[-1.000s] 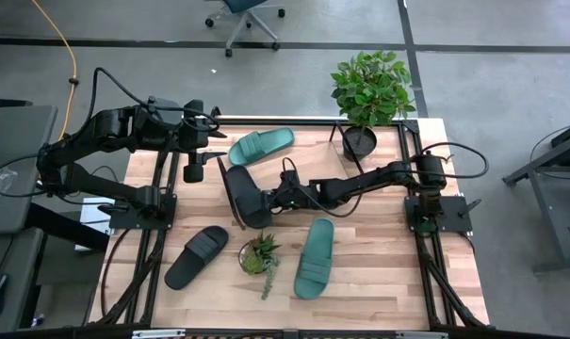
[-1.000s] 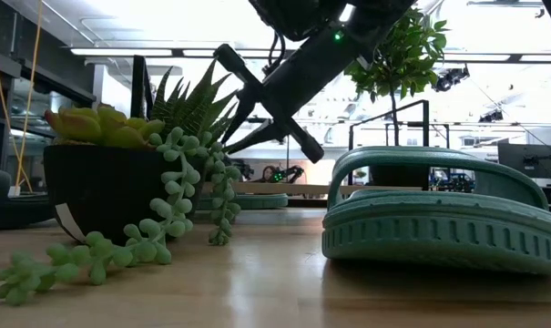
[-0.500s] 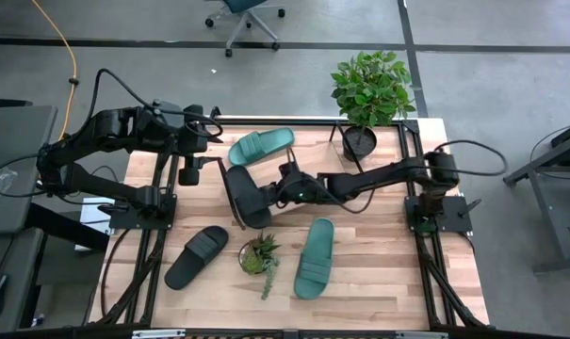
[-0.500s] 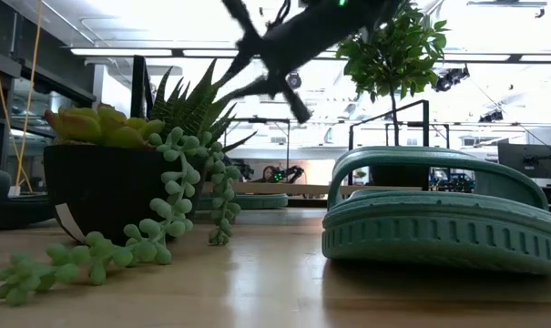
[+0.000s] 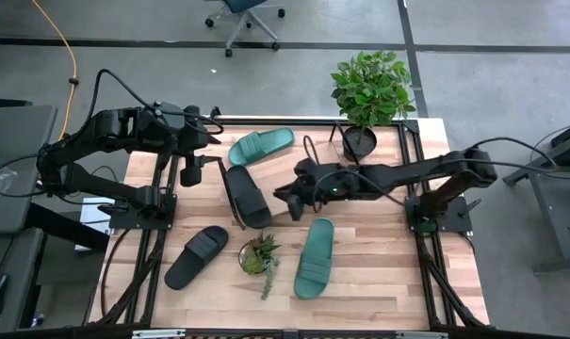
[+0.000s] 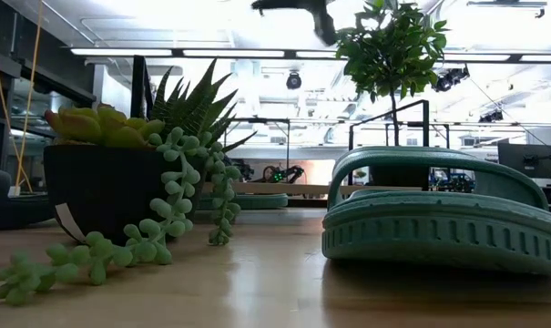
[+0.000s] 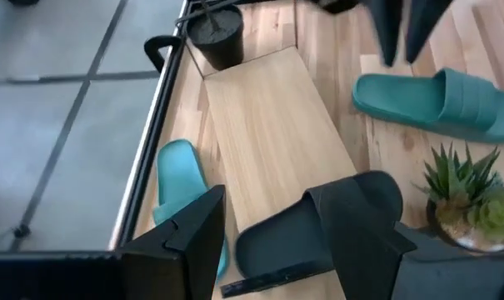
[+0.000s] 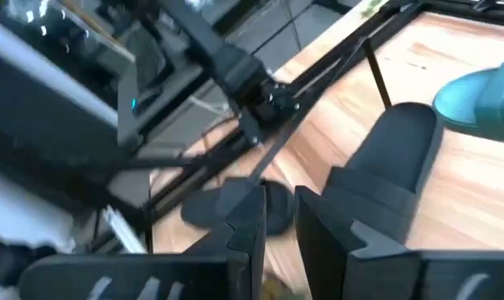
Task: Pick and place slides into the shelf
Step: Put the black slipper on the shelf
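Observation:
One black slide lies on the left end of the light-wood shelf board, next to its black end frame. It also shows in the left wrist view and the right wrist view. One teal slide lies along the shelf's far side. The other teal slide and the other black slide lie flat on the table nearer the front. My right gripper hovers just right of the black slide on the shelf, open by a narrow gap and empty. My left gripper is open and empty, left of the shelf.
A small succulent pot stands between the two front slides. A tall potted plant stands at the table's far right corner. Black frame rails run along the table's left and right sides.
My right gripper has drawn back from the black slide on the shelf toward the table's right edge. It has risen almost out of the low view. The black slide stays on the shelf's left end.

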Robot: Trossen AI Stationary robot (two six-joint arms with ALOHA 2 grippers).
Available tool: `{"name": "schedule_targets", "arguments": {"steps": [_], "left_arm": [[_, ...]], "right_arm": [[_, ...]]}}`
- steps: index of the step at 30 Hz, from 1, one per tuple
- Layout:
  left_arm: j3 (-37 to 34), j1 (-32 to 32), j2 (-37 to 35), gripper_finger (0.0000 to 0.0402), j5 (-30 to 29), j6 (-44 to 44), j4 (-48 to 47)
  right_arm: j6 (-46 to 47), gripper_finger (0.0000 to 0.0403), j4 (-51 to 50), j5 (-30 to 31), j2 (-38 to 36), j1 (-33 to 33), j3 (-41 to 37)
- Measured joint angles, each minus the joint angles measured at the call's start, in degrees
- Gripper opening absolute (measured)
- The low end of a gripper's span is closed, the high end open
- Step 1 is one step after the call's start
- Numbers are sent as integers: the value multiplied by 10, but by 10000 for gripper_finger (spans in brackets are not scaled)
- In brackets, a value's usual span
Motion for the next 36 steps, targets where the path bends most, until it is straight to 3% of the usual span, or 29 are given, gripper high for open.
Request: {"name": "schedule_targets", "arguments": {"steps": [5,9,12,25,36], "left_arm": [[0,0,0,182,12,-75,-36],[0,0,0,182,107,-146,-136],[0,-3,0,182,138,-160,-209],[-3,-116,5,182,149,-291,-234],[-3,-305,41,182,51,-502,-230]], "right_arm": [[-27,57,-101,-21,-51,16,0],[-45,57,-175,-22,-81,25,0],[-68,57,-199,-20,-95,28,0],[-89,57,-238,-20,-101,38,-2],[-113,57,-256,-16,-101,37,-2]]}}
